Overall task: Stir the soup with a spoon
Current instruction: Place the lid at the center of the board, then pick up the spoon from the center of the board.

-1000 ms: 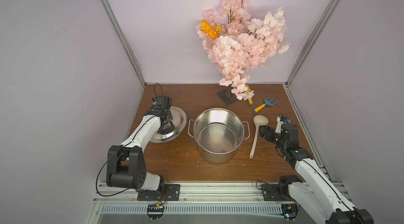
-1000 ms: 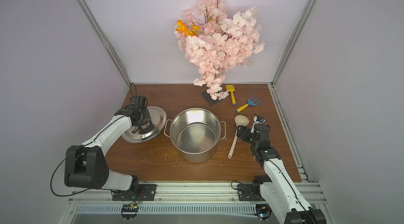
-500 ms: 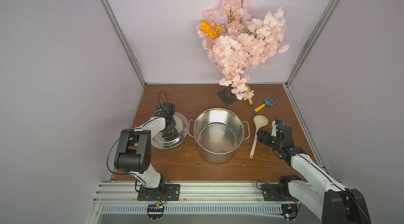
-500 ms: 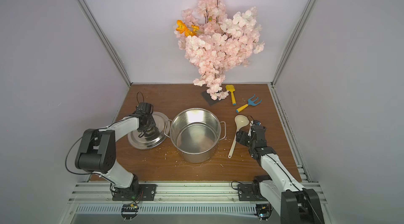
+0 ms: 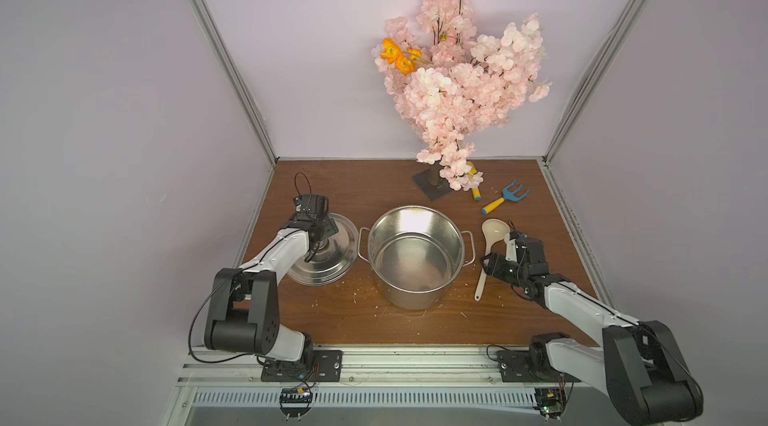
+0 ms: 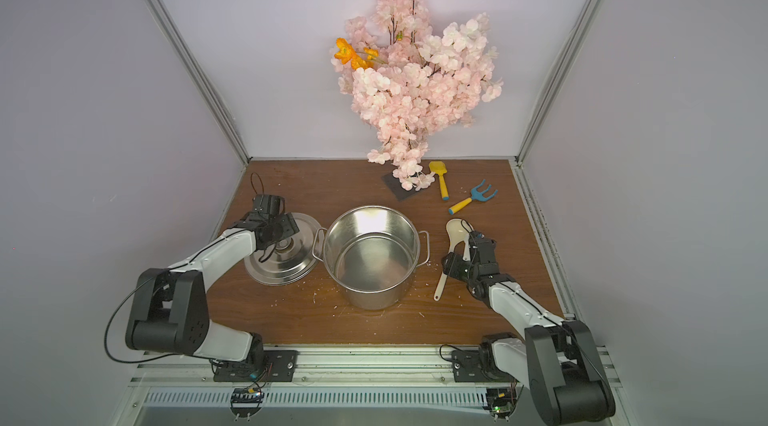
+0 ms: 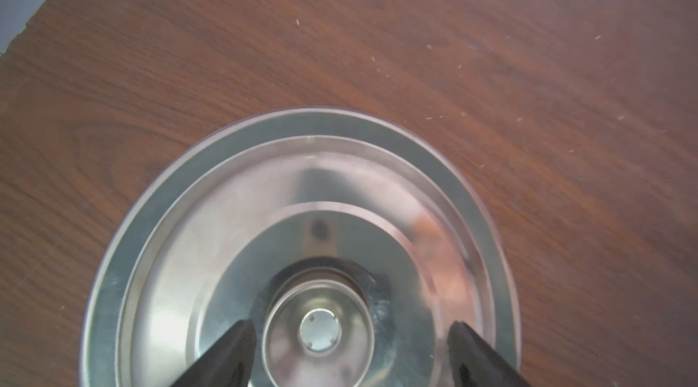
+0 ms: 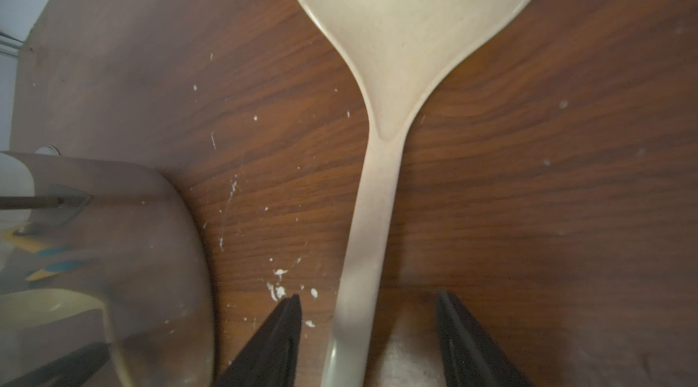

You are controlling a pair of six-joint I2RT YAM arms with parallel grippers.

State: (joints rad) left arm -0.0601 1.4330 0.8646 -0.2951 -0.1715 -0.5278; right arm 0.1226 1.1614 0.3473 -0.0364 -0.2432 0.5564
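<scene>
The right pincer straddles the spoon handle on the worktop, jaws apart, while the left pincer gapes around the lid knob.

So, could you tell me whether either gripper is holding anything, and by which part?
Nothing held: right gripper straddles the spoon handle, left gripper the lid knob, jaws open.

Robotics lab cell: plain lilac wall panels, aluminium corner posts, wood-grain tabletop, mounting rail at frame bottom.
</scene>
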